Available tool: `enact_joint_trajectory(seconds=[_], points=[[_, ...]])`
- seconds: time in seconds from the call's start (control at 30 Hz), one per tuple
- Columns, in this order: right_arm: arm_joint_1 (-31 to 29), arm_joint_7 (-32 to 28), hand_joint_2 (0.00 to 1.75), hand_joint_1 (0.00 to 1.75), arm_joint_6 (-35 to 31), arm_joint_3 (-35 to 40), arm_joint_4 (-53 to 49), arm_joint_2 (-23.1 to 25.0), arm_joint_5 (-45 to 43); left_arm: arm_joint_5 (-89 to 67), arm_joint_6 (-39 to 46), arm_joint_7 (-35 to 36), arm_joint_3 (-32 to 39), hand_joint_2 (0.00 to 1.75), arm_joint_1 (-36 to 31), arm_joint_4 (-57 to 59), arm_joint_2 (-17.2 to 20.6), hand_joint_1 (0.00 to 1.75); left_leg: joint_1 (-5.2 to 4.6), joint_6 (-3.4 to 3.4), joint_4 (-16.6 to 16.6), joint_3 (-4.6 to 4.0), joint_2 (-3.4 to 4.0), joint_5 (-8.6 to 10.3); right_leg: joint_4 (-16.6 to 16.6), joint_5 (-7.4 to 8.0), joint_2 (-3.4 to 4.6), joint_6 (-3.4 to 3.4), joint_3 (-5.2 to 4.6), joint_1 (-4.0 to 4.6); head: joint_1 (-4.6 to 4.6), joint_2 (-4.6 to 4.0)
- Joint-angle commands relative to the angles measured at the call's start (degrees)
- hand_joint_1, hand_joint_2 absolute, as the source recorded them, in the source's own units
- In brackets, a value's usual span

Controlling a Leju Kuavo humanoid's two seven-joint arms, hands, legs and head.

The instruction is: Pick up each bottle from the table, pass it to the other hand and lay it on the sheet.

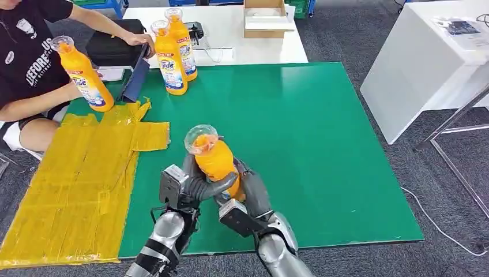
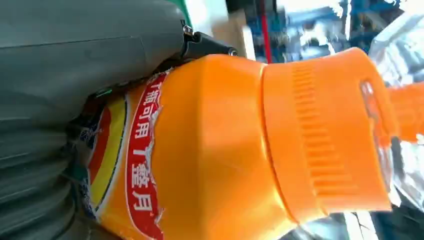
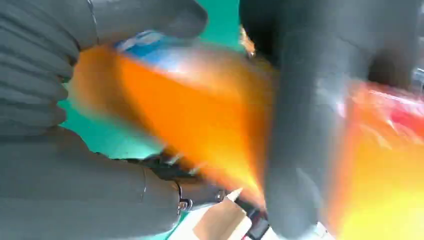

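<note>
A green mat (image 1: 323, 144) covered the table, yellow sheet (image 1: 75, 179) at its left, grey carpet around. An orange bottle (image 1: 214, 157) stood upright above the mat's near edge, left hand (image 1: 187, 186) wrapped around it and right hand (image 1: 245, 199) open beside it.

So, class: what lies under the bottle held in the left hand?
Green mat lies below the bottle, which the left hand grips. The mat directly beneath, and the bottle's base, are covered by the hands.
</note>
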Motion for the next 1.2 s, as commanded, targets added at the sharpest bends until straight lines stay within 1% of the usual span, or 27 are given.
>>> enact_joint_trajectory(seconds=[0.03,0.07,0.1,0.13,0.17,0.2,0.23,0.27,0.3,0.33,0.4,0.43,0.47,0.5,0.53,0.57,0.6,0.73,0.8,0.9,0.93,0.97,1.0,1.03,1.2], points=[[10.01,0.31,1.75,0.00,3.61,-9.05,-23.98,-7.07,-9.15,-47.70,24.49,14.96,4.60,1.75,-2.21,-2.21,13.71,1.75,0.04,-0.05,-0.08,0.19,-0.20,-0.05,-0.06,-0.07,0.09,-0.08,0.17,0.01,-0.07,0.00],[10.61,0.81,1.75,0.00,5.29,-10.48,-25.47,-7.24,-9.25,-47.30,24.45,14.37,5.57,1.75,-3.03,-0.69,14.30,1.75,0.07,-0.07,-0.13,0.30,-0.21,-0.06,-0.11,-0.08,0.17,-0.10,0.27,0.03,-0.04,0.00],[10.75,0.97,1.75,0.00,6.41,-11.46,-25.80,-6.88,-10.03,-53.85,25.08,17.74,6.25,1.75,-3.79,1.11,15.24,1.75,0.03,-0.05,-0.11,0.19,-0.31,0.00,-0.07,-0.08,-0.01,-0.08,0.19,0.00,-0.04,0.00],[10.93,0.93,1.75,0.00,7.21,-12.45,-26.32,-6.59,-10.56,-61.69,26.96,21.66,6.83,1.75,-4.84,3.13,16.43,1.75,0.05,-0.05,-0.12,0.25,-0.37,-0.01,-0.09,-0.08,0.02,-0.10,0.24,0.00,0.00,0.00],[10.87,0.96,1.75,0.00,7.52,-12.72,-26.60,-6.51,-10.55,-65.55,28.27,24.13,7.85,1.75,-5.76,5.00,17.08,1.75,0.03,-0.04,-0.07,0.16,-0.25,-0.01,-0.04,-0.06,0.05,-0.08,0.13,-0.01,-0.02,0.00],[11.13,0.63,1.75,0.00,6.84,-13.34,-27.04,-6.00,-10.62,-74.18,28.56,29.01,8.87,1.75,-6.61,7.07,18.15,1.75,0.03,-0.05,-0.08,0.13,-0.13,0.00,-0.05,-0.02,0.14,-0.08,0.07,-0.01,-0.04,0.00],[11.36,0.39,1.75,0.00,6.38,-13.67,-27.70,-5.72,-10.81,-78.29,27.54,32.91,8.33,1.75,-7.65,8.90,19.50,1.75,0.05,-0.07,-0.07,0.19,-0.15,-0.02,-0.04,-0.04,0.20,-0.11,0.12,0.00,-0.04,0.00],[11.55,0.26,1.75,0.00,6.30,-13.81,-28.67,-5.60,-11.34,-78.29,27.18,39.01,4.21,1.75,-9.54,12.14,23.64,1.75,0.05,-0.07,-0.08,0.16,-0.14,0.00,-0.04,-0.05,0.12,-0.11,0.10,0.01,0.00,0.00],[11.55,0.39,1.75,0.00,6.34,-13.79,-29.37,-5.70,-11.51,-78.29,28.27,38.75,4.56,1.75,-10.70,14.91,23.38,1.75,0.01,-0.07,-0.10,0.11,-0.15,0.04,-0.01,-0.04,0.04,-0.10,0.03,-0.02,-0.02,0.00],[11.75,0.37,1.75,0.00,5.97,-13.83,-30.08,-5.75,-11.64,-78.29,25.00,38.19,6.44,1.75,-12.51,18.76,23.02,1.75,0.05,-0.10,-0.11,0.18,-0.22,0.03,-0.03,-0.05,0.09,-0.13,0.11,0.01,-0.04,0.00],[11.92,0.44,1.75,0.00,5.71,-13.87,-31.25,-6.02,-11.82,-78.29,24.48,38.16,6.86,1.75,-15.49,25.78,23.60,1.75,0.03,-0.06,-0.07,0.07,-0.17,0.05,-0.03,-0.03,0.00,-0.08,0.00,0.01,-0.02,0.00],[11.75,0.44,1.75,0.00,5.95,-13.71,-31.42,-6.18,-12.05,-78.29,22.89,38.24,7.66,1.75,-16.63,28.92,23.42,1.75,0.06,-0.09,-0.09,0.21,-0.21,0.03,-0.03,-0.06,0.09,-0.13,0.11,0.02,-0.05,0.00],[11.69,0.44,1.75,0.00,5.90,-13.61,-31.53,-6.19,-12.07,-78.29,23.13,38.62,7.84,1.75,-17.55,32.08,23.39,1.75,0.02,-0.07,-0.10,0.19,-0.13,0.04,-0.04,-0.04,0.04,-0.10,0.10,0.00,0.00,0.00],[11.59,0.44,1.75,0.00,5.95,-13.49,-31.57,-6.18,-12.11,-78.29,23.11,38.94,8.27,1.75,-18.04,34.15,23.17,1.75,0.06,-0.09,-0.13,0.26,-0.26,0.05,-0.09,-0.06,0.03,-0.12,0.21,0.02,-0.04,0.00],[11.16,0.46,1.75,0.00,6.36,-12.99,-31.19,-6.30,-12.22,-75.63,22.08,36.98,10.29,1.75,-19.47,38.91,22.02,1.75,0.06,-0.10,-0.10,0.22,-0.14,0.05,-0.07,-0.04,0.08,-0.10,0.14,0.04,-0.02,0.00],[10.80,0.39,1.75,0.00,6.21,-12.74,-30.63,-6.09,-12.17,-75.91,23.96,36.86,10.39,1.75,-19.88,41.17,21.77,1.75,0.02,-0.08,-0.12,0.24,-0.14,0.05,-0.06,-0.05,0.06,-0.07,0.16,-0.01,-0.04,0.00],[10.64,0.39,1.75,0.00,6.19,-12.63,-30.46,-6.12,-12.17,-75.68,24.44,36.60,10.72,1.75,-20.25,42.62,21.49,1.75,0.03,-0.07,-0.08,0.18,-0.06,0.05,-0.03,-0.03,0.09,-0.06,0.09,0.00,-0.02,0.00],[9.57,0.70,1.75,0.00,5.19,-12.31,-28.58,-5.87,-11.58,-72.91,23.20,35.19,13.25,1.75,-21.08,47.79,19.38,1.75,0.05,-0.07,-0.10,0.26,-0.13,0.02,-0.06,-0.06,0.12,-0.07,0.21,0.00,0.00,0.00],[9.20,0.72,1.75,0.00,4.91,-12.22,-28.07,-5.71,-11.45,-72.94,23.62,35.40,13.34,1.75,-20.78,48.50,19.14,1.75,0.01,-0.08,-0.08,0.17,-0.04,0.03,-0.02,-0.04,0.12,-0.07,0.11,-0.02,-0.02,0.00],[8.71,0.75,1.75,0.00,4.84,-12.10,-27.42,-5.67,-11.56,-71.57,23.03,34.66,14.54,1.75,-21.21,50.31,18.64,1.75,0.01,-0.08,-0.06,0.10,-0.06,0.05,-0.02,-0.02,0.08,-0.07,0.04,-0.01,-0.02,0.00],[8.54,0.76,1.75,0.00,4.80,-12.07,-27.18,-5.70,-11.60,-70.58,23.41,33.90,15.35,1.75,-21.34,50.94,18.35,1.75,0.03,-0.09,-0.10,0.24,-0.22,0.04,-0.06,-0.06,0.06,-0.09,0.21,-0.01,0.00,0.00],[8.48,0.76,1.75,0.00,4.76,-12.00,-27.09,-5.74,-11.61,-69.98,24.19,33.21,15.89,1.75,-21.36,51.24,18.15,1.73,0.00,-0.08,-0.10,0.16,-0.15,0.06,-0.05,-0.02,0.05,-0.07,0.13,-0.03,-0.02,0.00],[8.48,0.76,1.75,0.00,4.76,-12.00,-27.09,-5.74,-11.61,-69.98,24.19,33.21,15.89,1.75,-21.36,51.24,18.15,1.26,0.00,-0.08,-0.07,0.14,-0.14,0.05,-0.02,-0.01,0.04,-0.06,0.11,-0.03,-0.02,0.00],[8.48,0.77,1.75,0.00,4.68,-11.98,-26.99,-5.79,-11.67,-70.53,25.93,33.31,15.65,1.75,-21.22,50.90,18.21,0.00,0.04,-0.10,-0.11,0.26,-0.23,0.05,-0.08,0.00,0.12,-0.10,0.24,-0.01,0.00,0.00],[8.44,0.78,1.75,0.00,4.49,-11.96,-26.69,-6.06,-11.74,-70.82,29.93,31.74,16.21,1.75,-20.86,49.72,17.89,0.00,0.02,-0.08,-0.08,0.18,-0.15,0.08,-0.04,0.01,0.06,-0.06,0.14,-0.01,-0.02,0.00]])
